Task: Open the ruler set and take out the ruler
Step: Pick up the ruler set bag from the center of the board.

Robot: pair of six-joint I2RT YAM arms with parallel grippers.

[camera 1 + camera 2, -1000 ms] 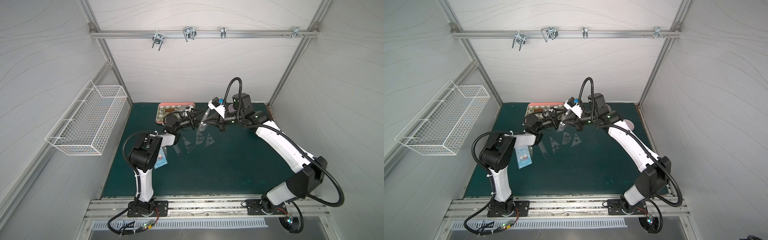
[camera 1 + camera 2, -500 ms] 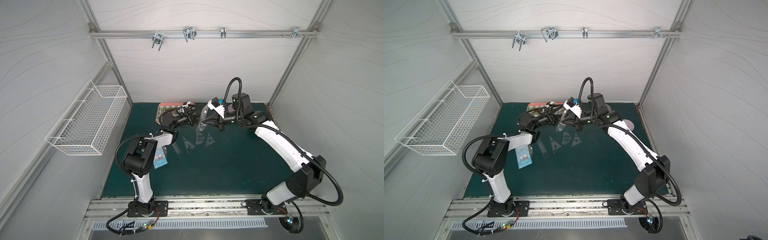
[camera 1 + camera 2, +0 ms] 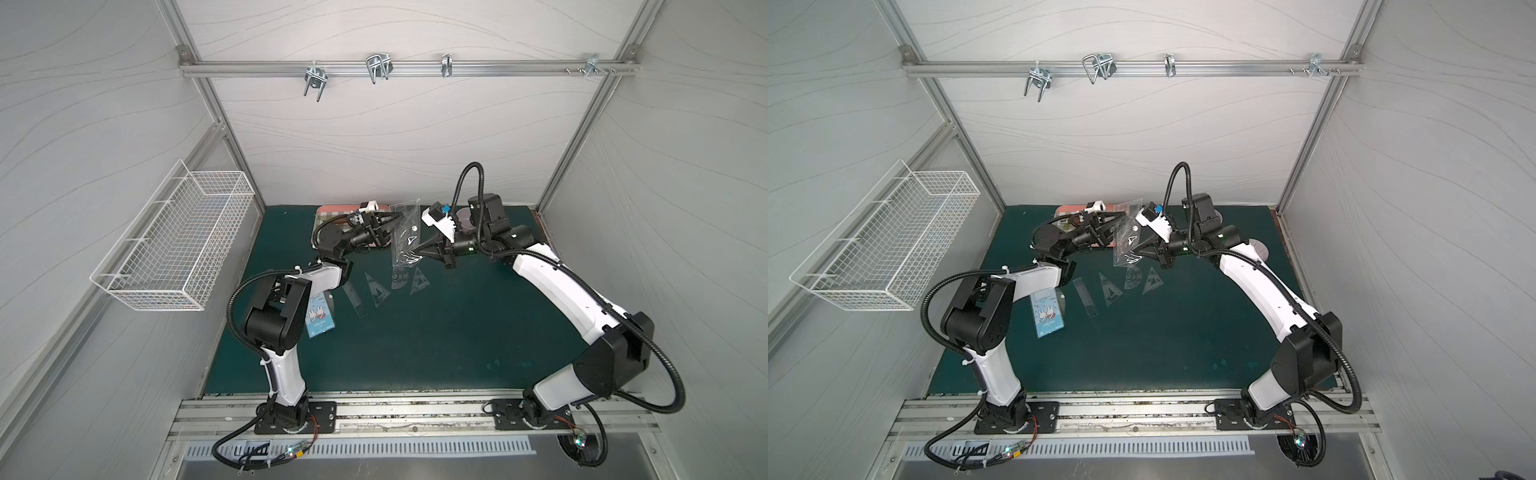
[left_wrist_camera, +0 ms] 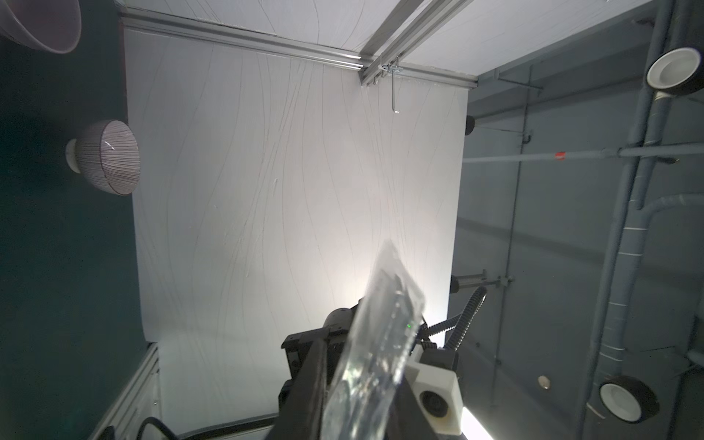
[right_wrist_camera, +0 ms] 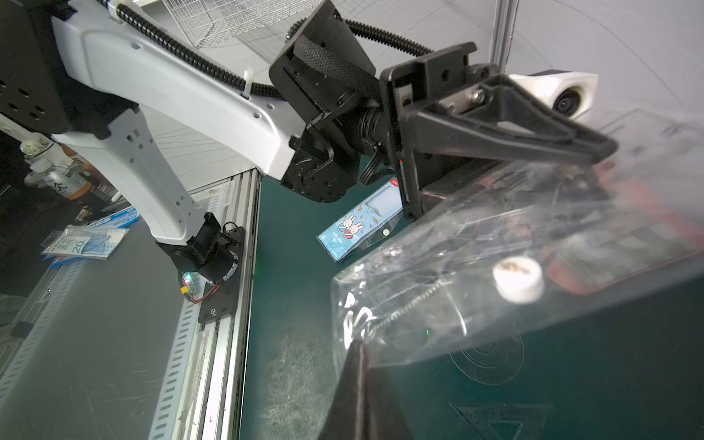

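- The clear pouch [image 3: 405, 237] of the set hangs in the air over the back of the green surface [image 3: 457, 332], tilted, between the two arms; a white snap [image 5: 518, 280] sits on its face.
- The right pincer [image 3: 419, 258] is pressed together on the pouch's lower corner.
- The left pincer [image 3: 395, 215] meets the pouch's upper edge. In the left wrist view the film runs between its two dark fingers [image 4: 316, 373], which stand apart, so it is not yet pinching the pouch.
- Below the pouch, flat on the surface, lie the clear pieces: the ruler [image 3: 355, 300], a set square [image 3: 377, 289] just beside it, then the protractor [image 3: 400, 278] and a second set square [image 3: 419, 281].
- The blue card [image 3: 319, 321] with two rabbits lies flat near the left arm's elbow, apart from the ruler.
- Further out: a pink-rimmed tray [image 3: 328, 210] at the back edge behind the left arm, a striped bowl [image 4: 110, 156], and a wire basket [image 3: 174, 245] on the left wall.
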